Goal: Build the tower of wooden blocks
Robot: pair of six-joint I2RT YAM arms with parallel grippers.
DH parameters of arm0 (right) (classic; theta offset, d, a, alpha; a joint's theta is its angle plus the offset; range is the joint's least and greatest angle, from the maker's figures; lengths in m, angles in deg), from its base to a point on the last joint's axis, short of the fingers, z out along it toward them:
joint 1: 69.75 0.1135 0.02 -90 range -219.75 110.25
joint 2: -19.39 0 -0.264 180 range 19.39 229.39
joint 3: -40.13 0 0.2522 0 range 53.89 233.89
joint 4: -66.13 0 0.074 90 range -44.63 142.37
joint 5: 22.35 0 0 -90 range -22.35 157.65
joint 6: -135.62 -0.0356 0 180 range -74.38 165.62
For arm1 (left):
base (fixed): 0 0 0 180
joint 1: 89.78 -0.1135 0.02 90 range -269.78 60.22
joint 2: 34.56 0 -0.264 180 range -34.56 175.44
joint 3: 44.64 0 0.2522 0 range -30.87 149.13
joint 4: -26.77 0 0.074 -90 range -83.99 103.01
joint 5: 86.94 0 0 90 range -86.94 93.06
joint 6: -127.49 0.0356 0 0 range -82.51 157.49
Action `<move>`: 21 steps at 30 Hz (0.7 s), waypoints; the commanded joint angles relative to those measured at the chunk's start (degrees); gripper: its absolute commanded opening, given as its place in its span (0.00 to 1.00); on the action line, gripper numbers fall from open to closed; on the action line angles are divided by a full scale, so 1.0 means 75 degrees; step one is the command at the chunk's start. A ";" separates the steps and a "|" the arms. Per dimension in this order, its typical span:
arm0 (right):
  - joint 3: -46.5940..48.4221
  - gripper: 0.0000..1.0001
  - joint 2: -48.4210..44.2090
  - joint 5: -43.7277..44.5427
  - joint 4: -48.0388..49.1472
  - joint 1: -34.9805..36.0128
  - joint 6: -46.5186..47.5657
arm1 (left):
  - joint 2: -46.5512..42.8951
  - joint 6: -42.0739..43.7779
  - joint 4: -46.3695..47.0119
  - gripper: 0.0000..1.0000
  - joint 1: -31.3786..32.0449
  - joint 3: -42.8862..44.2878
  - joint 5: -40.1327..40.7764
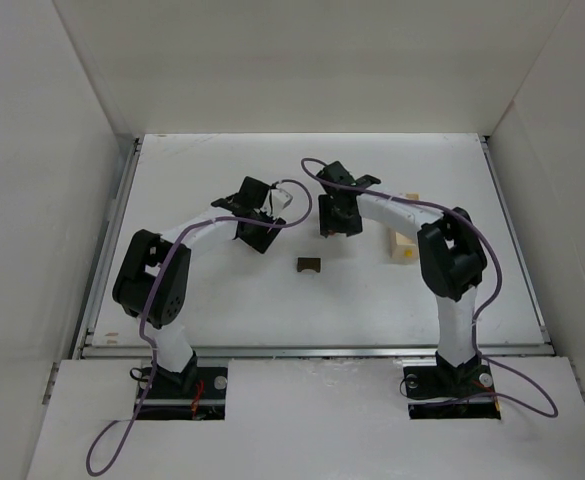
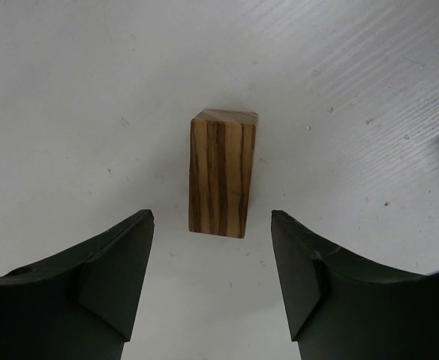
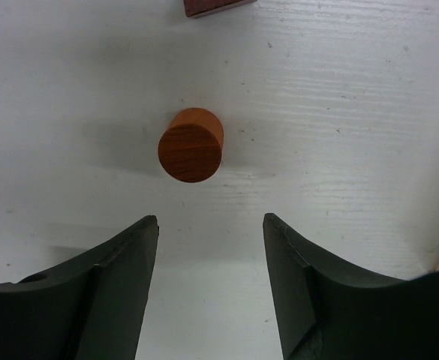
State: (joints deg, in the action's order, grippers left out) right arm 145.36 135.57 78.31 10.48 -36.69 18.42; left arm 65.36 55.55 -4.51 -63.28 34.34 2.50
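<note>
Two wooden pieces rest unstacked on the white table (image 2: 69,90): a striped block (image 2: 221,176) before the wide-apart left gripper (image 2: 211,244), an orange cylinder (image 3: 191,145) before the equally spread right gripper (image 3: 210,225).

The table (image 1: 222,300) is white with thin, faint lines in it. The striped block (image 2: 221,174) is light brown with dark brown lines running along it. The round block (image 3: 191,145) is orange-brown. Far behind it is a red-brown block (image 3: 217,7). In the middle of the table is a dark brown block (image 1: 309,265). On the right is a pale cream box (image 1: 400,245). The left arm (image 1: 197,232) and right arm (image 1: 397,210) are white and black, with purple wires (image 1: 122,440). The left gripper (image 2: 211,219) and right gripper (image 3: 210,220) are black
</note>
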 commanded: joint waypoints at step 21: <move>0.1399 0.35 0.1103 0.0607 0.0148 0.0045 0.0181 | 0.0002 -0.0147 0.0226 0.60 -0.0194 -0.0081 0.0074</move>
State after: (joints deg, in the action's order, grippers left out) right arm 153.33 143.29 80.99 10.92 -36.67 19.36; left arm 65.57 55.27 -3.15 -64.40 34.31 2.83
